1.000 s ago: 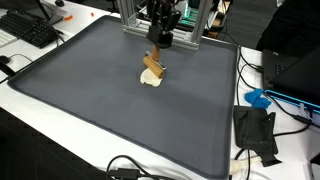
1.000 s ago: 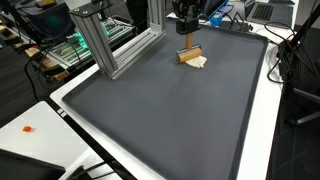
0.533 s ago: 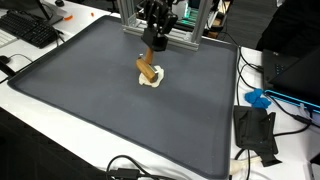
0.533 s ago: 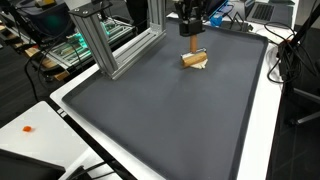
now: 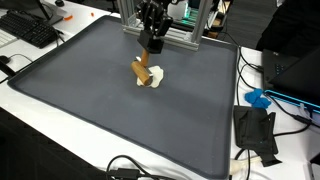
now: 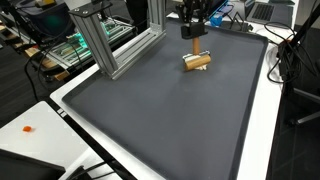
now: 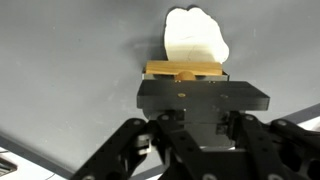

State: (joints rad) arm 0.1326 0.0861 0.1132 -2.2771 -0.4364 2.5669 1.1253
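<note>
My gripper [image 5: 151, 42] hangs over the far part of a dark grey mat [image 5: 90, 95] and is shut on a wooden roller [image 5: 143, 71], holding it by its handle. The roller rests on a small white lump [image 5: 156, 81]. In an exterior view the gripper [image 6: 193, 31] stands right above the roller [image 6: 197, 61], and the white lump is barely visible behind it. In the wrist view the roller [image 7: 185, 71] shows past the black gripper [image 7: 186, 88], with the white lump [image 7: 195, 35] beyond it.
An aluminium frame [image 6: 105, 45] stands at the mat's far edge, close behind the gripper. A keyboard [image 5: 35, 30] lies off the mat. A blue object [image 5: 258, 99], a black item [image 5: 255, 130] and cables lie on the white table beside the mat [image 6: 170, 110].
The gripper has pushed the wooden roller across the white lump. The lump stays where it was on the mat.
</note>
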